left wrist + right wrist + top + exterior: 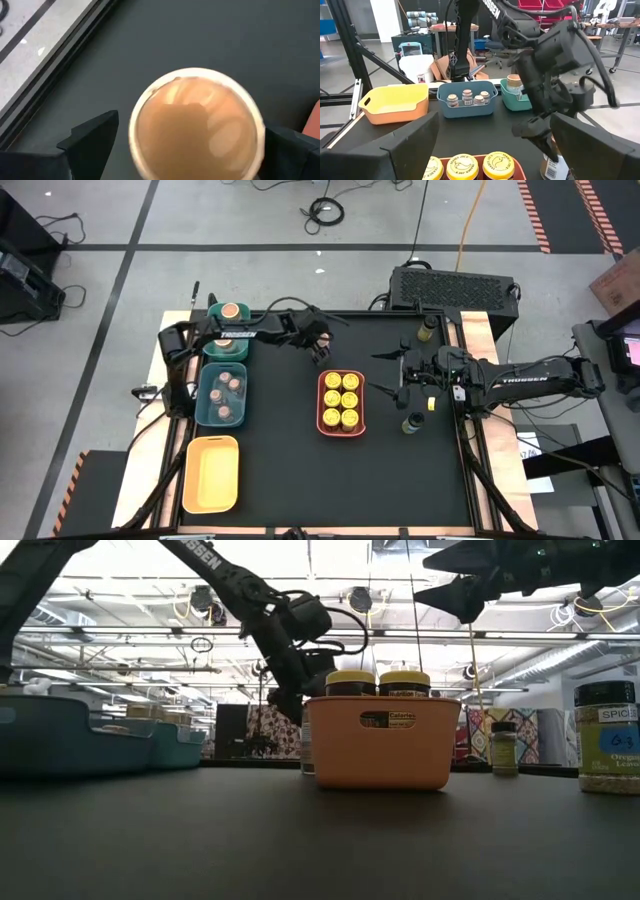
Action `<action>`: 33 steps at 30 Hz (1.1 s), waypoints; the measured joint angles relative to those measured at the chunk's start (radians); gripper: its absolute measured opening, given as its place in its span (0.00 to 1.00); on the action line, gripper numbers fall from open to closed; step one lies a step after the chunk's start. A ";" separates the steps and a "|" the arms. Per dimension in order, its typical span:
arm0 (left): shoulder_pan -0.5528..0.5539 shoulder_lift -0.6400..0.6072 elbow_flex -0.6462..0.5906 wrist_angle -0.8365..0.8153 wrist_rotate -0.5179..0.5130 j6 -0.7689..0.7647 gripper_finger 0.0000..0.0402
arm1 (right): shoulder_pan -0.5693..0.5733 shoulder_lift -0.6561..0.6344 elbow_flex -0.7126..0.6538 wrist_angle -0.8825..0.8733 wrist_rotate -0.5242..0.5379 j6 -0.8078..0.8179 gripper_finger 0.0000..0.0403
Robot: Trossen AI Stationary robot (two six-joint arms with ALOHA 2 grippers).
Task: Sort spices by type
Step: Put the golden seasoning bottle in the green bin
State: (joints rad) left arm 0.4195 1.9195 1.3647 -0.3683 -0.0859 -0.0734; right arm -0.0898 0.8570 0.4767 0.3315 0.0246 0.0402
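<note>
- A tan-lidded jar (196,125) stands on the black table (280,470) just beyond the far end of the coral tray (341,402), and the left gripper (322,345) hangs right over it — fingers (90,140) spread wide to either side of the lid, nothing grasped.
- The left arm reaches from its base at the table's left edge across the green tray (226,345), its wrist bent downward at the end.
- Six yellow-lidded jars (341,399) fill the coral tray in two rows.
- Small pinkish-lidded jars (229,388) sit in the teal tray (221,393); two wide tan-lidded jars stand in the green tray; the yellow tray (211,473) lies nearest the front.
- The right gripper (385,374) hovers above the table right of the coral tray, claws released and empty — its arm stretches in level from the right side.
- Two dark-lidded jars stand near it, one farther back (427,328), one closer to the front (410,423).
</note>
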 joint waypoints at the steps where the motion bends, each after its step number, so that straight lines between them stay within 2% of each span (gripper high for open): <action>1: 0.000 -0.006 0.000 -0.006 -0.002 0.000 0.99 | 0.000 0.000 0.000 -0.001 0.000 0.000 0.93; 6: 0.001 -0.042 0.000 -0.005 -0.002 0.001 0.99 | 0.000 0.000 0.000 -0.003 0.000 -0.004 0.93; 18: 0.019 -0.040 0.000 0.001 0.004 -0.007 0.97 | 0.000 0.000 0.000 -0.006 0.000 -0.022 0.93; 22: 0.023 -0.040 0.000 -0.009 0.035 -0.020 0.91 | 0.000 0.000 0.000 -0.007 0.000 -0.027 0.93; 30: 0.024 -0.040 0.000 -0.015 0.068 -0.026 0.71 | 0.000 0.000 0.000 -0.009 0.000 -0.024 0.93; 33: 0.024 -0.041 0.000 -0.024 0.069 -0.022 0.70 | 0.000 0.000 0.000 -0.015 0.000 -0.017 0.93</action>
State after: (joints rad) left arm 0.4438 1.8788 1.3651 -0.3925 -0.0170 -0.0956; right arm -0.0898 0.8570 0.4767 0.3169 0.0244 0.0234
